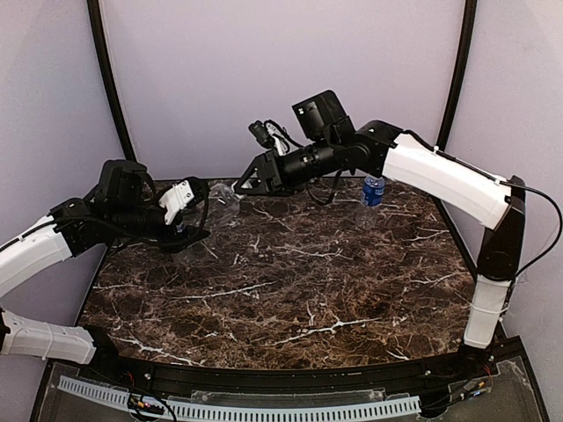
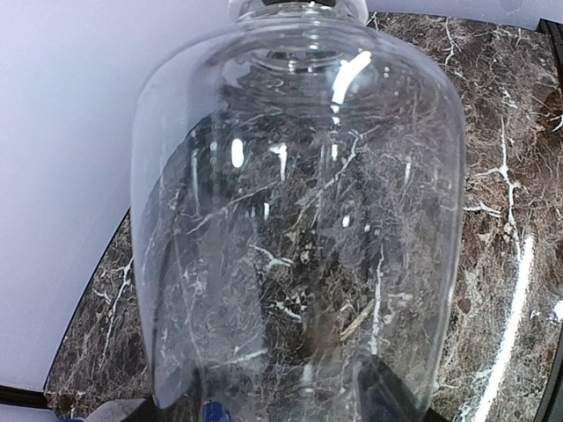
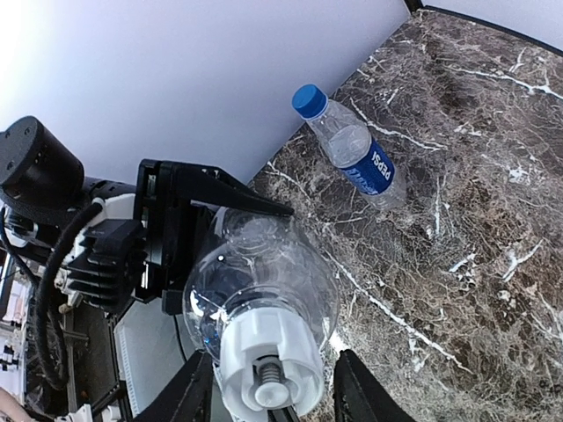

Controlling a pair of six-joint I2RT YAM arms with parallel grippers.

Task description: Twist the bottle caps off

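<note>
left gripper (image 1: 199, 212) reaches in from the left over the back left part of the table (image 1: 290, 299). its jaws are closed partway around the wide body of the clear bottle (image 3: 264, 268), which it has hold of. that bottle is round, has no label and lies on its side, neck pointing towards the right arm. in the left wrist view its glassy wall fills nearly the whole picture, with marble showing through it.

the white cap (image 3: 268, 365) sits on the neck of that bottle. right gripper (image 1: 239, 183) meets it end on, jaws part open, one finger on each side of the cap. in the right wrist view a thin gap shows on both sides, so the fingers flank the cap without pressing it.

further right, the labelled bottle (image 1: 373, 195) stands upright at the back right of the table, near the wall and well apart from both grippers. its blue cap (image 3: 308, 100) is on.
</note>
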